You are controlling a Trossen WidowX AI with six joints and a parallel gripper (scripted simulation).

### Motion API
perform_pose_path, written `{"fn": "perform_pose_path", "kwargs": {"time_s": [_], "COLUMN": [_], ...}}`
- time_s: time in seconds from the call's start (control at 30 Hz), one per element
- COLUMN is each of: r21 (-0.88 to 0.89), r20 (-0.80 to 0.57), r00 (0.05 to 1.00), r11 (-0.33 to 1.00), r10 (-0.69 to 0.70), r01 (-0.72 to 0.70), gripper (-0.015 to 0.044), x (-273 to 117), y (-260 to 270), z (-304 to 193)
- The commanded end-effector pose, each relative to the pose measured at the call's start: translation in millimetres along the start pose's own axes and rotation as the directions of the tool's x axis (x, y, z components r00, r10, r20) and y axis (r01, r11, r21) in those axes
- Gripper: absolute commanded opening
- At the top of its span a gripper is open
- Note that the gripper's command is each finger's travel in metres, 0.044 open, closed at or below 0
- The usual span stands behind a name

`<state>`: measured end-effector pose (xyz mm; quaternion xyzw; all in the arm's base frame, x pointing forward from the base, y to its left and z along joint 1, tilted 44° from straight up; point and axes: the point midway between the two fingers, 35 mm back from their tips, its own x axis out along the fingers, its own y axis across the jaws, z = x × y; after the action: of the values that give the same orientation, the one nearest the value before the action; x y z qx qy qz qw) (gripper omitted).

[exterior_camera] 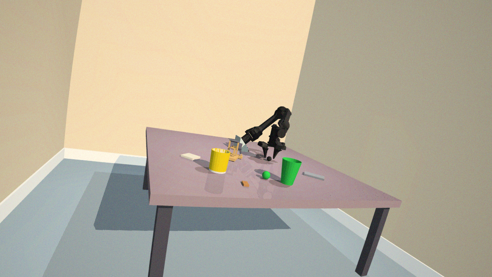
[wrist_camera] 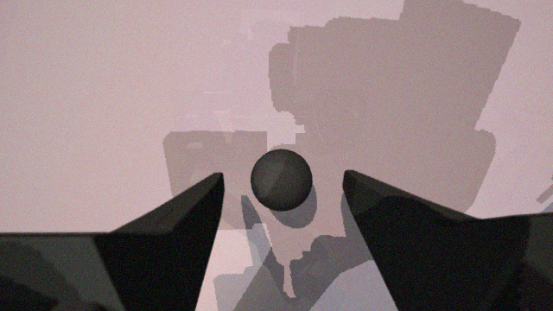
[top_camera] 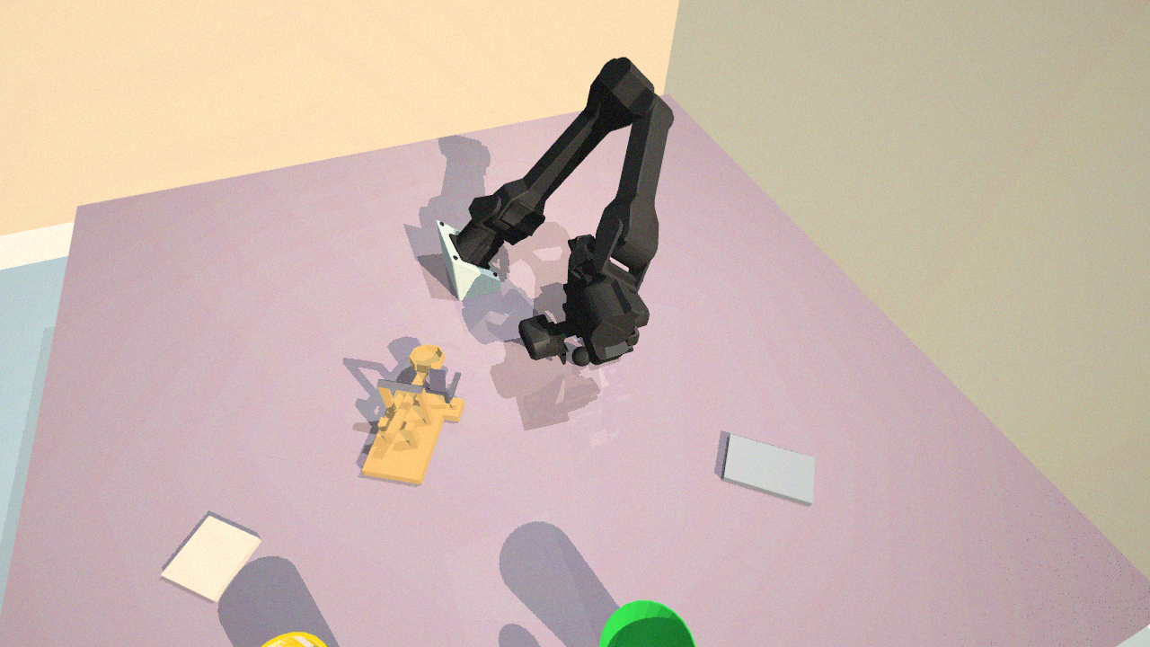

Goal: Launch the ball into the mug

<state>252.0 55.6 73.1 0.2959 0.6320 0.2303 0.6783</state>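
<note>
Overhead first. One arm, its claw point(top_camera: 572, 355) point(exterior_camera: 270, 156) point(wrist_camera: 284, 179) open over the table point(top_camera: 835, 571) point(exterior_camera: 275, 201) point(wrist_camera: 65, 86). One small black ball point(top_camera: 580, 355) point(exterior_camera: 268, 158) point(wrist_camera: 281, 180) at the fingertips, on the side away from the arm's base. One orange-yellow catapult point(top_camera: 402, 462) point(exterior_camera: 233, 159), well apart; its long axis runs from the cup, on the base side, toward the mug side. Two flat slabs: one cream point(top_camera: 210, 558) point(exterior_camera: 190, 156), one grey point(top_camera: 768, 469) point(exterior_camera: 313, 176). Rims of two vessels cut by the lower edge.

Exterior: those vessels are one yellow mug point(top_camera: 294, 640) point(exterior_camera: 219, 161) and one green tapered cup point(top_camera: 647, 625) point(exterior_camera: 289, 171), both upright. Also one green ball point(exterior_camera: 266, 174) and one small orange block point(exterior_camera: 245, 184). Two balls in all. Claw points down at the black one, which sits low between the two tips.

Wrist: black ball lies between the two fingers, a gap either side, about centred; nothing gripped. Being round, it has no long axis to match. Next move, I judge: lower a little if needed, keep it centred, then close across it; an off-centre squeeze could roll it. Loading, aiming and firing seem all to do.
</note>
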Motion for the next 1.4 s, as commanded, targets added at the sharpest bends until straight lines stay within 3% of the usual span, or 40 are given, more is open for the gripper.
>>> {"fn": "perform_pose_path", "kwargs": {"time_s": [0.0, 0.13, 0.33, 0.6, 0.73, 1.37], "r21": [0.005, 0.005, 0.005, 0.005, 0.006, 0.008], "r20": [-0.004, -0.004, -0.004, -0.004, -0.003, -0.005], "r00": [1.0, 1.0, 1.0, 1.0, 1.0, 1.0], "r11": [1.0, 1.0, 1.0, 1.0, 1.0, 1.0], "r10": [0.006, 0.007, 0.007, 0.007, 0.003, -0.003], "r01": [-0.006, -0.006, -0.006, -0.006, -0.003, 0.003], "gripper": [0.03, 0.03, 0.0142, 0.0089, 0.0, 0.0], "x": [6.9, 10.8, 10.8, 10.8, 3.1, -101.1], "y": [0.9, 1.2, 1.2, 1.2, 0.7, 4.8], "z": [-1.5, -1.8, -1.8, -1.8, 0.1, 0.1]}}
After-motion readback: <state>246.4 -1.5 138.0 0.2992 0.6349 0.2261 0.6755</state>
